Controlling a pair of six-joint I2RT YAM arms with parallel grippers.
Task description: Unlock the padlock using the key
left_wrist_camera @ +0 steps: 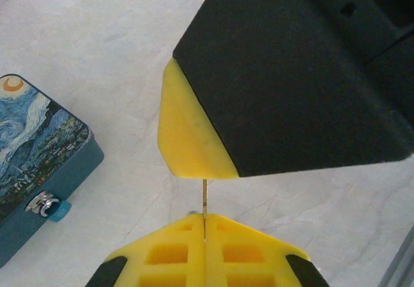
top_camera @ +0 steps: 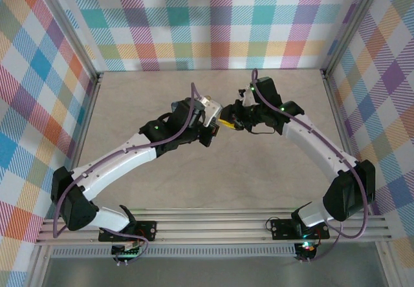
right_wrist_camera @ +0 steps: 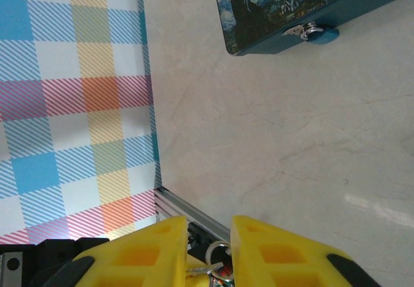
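Note:
The tiny blue padlock hangs on the front hasp of the dark-blue painted box, left of my grippers; in the right wrist view the padlock shows at the top on the box. My left gripper is shut on the thin key, seen edge-on, whose tip reaches up to the right gripper's yellow finger. My right gripper stands open, with the key and its ring in the gap. From above, the left gripper and right gripper meet mid-table.
A plaid wall and an aluminium rail bound the table on the side the right wrist faces. Pale marble tabletop lies bare between the arms and the near rail.

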